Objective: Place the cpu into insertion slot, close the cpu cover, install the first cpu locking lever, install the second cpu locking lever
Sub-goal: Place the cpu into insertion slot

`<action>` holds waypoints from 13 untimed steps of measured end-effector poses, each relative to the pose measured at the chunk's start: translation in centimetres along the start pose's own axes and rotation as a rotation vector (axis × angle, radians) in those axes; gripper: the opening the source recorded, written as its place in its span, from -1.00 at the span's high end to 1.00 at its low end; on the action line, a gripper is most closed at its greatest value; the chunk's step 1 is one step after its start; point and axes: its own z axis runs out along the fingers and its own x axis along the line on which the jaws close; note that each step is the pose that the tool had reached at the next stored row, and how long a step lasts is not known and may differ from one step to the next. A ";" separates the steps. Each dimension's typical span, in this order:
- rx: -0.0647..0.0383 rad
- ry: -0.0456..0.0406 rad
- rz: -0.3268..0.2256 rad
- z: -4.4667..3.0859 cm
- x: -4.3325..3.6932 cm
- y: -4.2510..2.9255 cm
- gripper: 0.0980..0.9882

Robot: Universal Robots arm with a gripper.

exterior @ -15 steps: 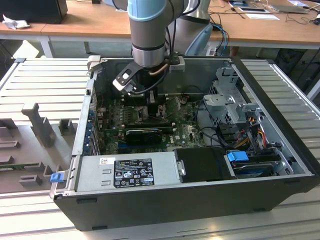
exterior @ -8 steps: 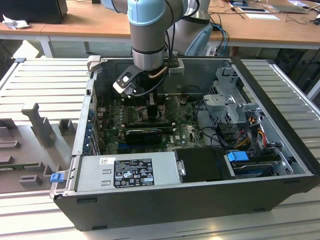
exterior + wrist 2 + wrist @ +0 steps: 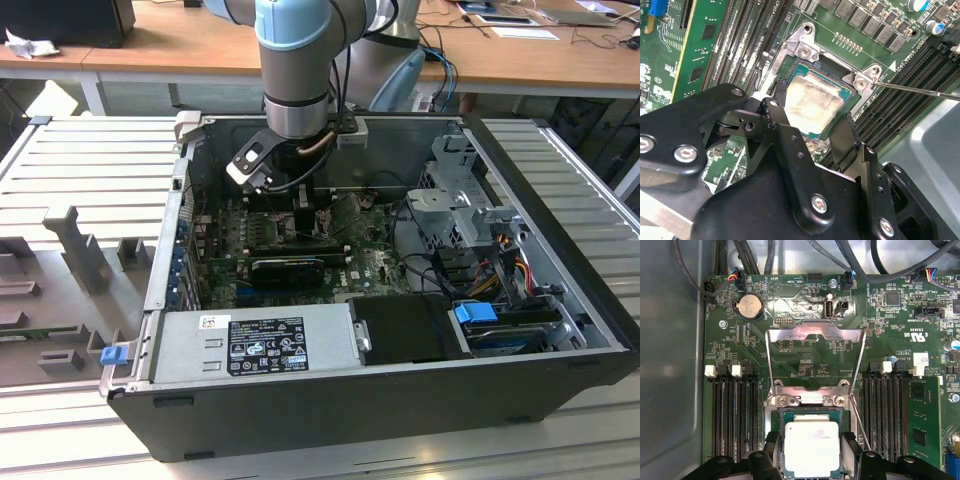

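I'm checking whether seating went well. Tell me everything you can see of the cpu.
The cpu is a flat square chip with a pale beige-silver, metal-looking top, smudged with whitish residue in the second wrist view. It lies flat inside the dark rim of the insertion slot. The cpu cover stands swung open, not over it. The gripper sits close over it; contact cannot be judged.
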 end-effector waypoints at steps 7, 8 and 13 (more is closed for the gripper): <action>0.000 -0.0001 0.000 -0.35 -0.07 0.03 -0.15; 0.000 -0.0001 0.000 -0.43 -0.07 0.04 -0.15; 0.000 -0.0001 0.000 -0.91 -0.07 0.07 -0.15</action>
